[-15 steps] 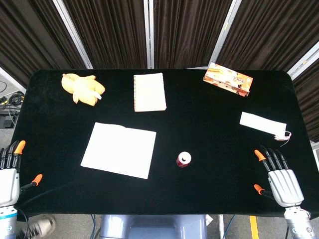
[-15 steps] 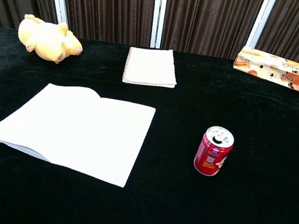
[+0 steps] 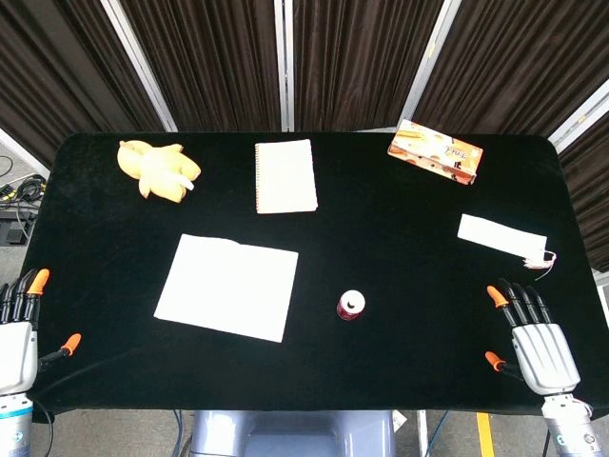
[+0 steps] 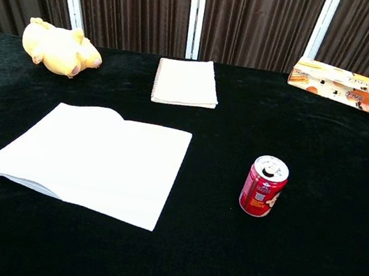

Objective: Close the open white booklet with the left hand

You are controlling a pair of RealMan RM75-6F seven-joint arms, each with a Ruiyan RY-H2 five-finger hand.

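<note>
The white booklet lies open and flat on the black table, left of the middle; in the chest view the booklet shows a slight hump at its spine. My left hand hovers at the table's near left corner, fingers spread and holding nothing, well to the left of the booklet. My right hand sits at the near right edge, fingers spread and empty. Neither hand shows in the chest view.
A red can stands upright right of the booklet. A spiral notebook lies behind it. A yellow plush toy sits at the back left, a snack box at the back right, a white flat pack on the right.
</note>
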